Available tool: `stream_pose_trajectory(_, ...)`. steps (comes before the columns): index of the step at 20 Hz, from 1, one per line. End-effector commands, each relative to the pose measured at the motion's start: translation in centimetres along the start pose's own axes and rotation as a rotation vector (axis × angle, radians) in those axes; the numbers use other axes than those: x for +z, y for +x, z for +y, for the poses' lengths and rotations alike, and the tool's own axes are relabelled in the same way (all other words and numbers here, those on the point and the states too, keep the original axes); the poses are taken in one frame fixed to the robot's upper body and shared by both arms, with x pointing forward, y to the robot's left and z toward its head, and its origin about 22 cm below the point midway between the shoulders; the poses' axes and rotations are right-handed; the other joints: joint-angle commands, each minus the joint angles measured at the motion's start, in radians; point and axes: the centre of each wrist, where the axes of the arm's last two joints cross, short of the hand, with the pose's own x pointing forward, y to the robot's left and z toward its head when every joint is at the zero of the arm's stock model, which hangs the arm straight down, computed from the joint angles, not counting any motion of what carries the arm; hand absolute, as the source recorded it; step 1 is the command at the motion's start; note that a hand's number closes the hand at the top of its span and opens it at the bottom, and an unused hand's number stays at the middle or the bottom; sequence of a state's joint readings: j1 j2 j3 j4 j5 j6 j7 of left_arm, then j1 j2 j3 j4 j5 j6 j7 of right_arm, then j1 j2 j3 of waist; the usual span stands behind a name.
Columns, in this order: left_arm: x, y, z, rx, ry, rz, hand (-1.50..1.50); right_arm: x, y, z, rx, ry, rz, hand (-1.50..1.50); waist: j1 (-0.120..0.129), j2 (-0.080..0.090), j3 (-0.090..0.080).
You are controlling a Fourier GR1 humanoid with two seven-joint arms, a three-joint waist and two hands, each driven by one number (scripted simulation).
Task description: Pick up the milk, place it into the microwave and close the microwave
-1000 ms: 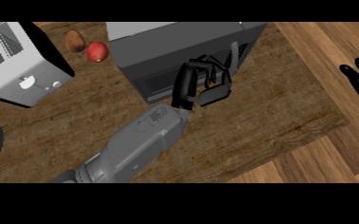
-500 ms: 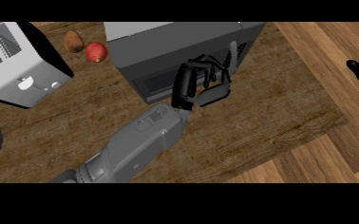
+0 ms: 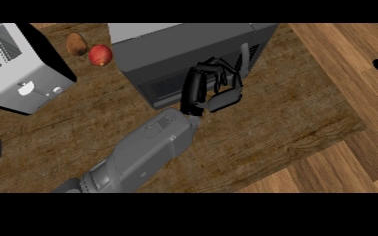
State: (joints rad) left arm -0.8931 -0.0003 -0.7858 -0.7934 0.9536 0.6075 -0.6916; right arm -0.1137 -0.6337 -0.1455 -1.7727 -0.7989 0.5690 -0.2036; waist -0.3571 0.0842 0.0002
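Microwave (image 3: 193, 47) — left robot hand (image 3: 201, 87) at its front, fingers relaxed, empty

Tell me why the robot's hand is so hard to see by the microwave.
Head view: the black left hand sits against the dark front of the microwave, so they blend; its top is lit paler grey; no clear shadow or glare shows on the wooden counter.
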Motion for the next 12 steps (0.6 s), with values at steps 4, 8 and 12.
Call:
stream_pose_trajectory(4, -1.97, 0.29, 0.50, -0.014, 0.014, 0.019, 1.50, -0.62, 0.44, 0.15, -0.037, 0.059, -0.006, -1.50, -0.009, 0.017, -0.002)
stream_pose_trajectory(8, -1.67, -0.11, 0.64, -0.022, 0.009, 0.013, 1.50, -0.71, 0.61, 0.14, -0.056, 0.087, 0.008, -1.50, -0.007, 0.016, -0.002)
stream_pose_trajectory(12, -2.10, 0.17, 0.61, -0.007, 0.019, 0.003, 1.50, -0.70, 0.69, 0.08, -0.070, 0.089, 0.003, -1.50, -0.006, 0.016, -0.001)
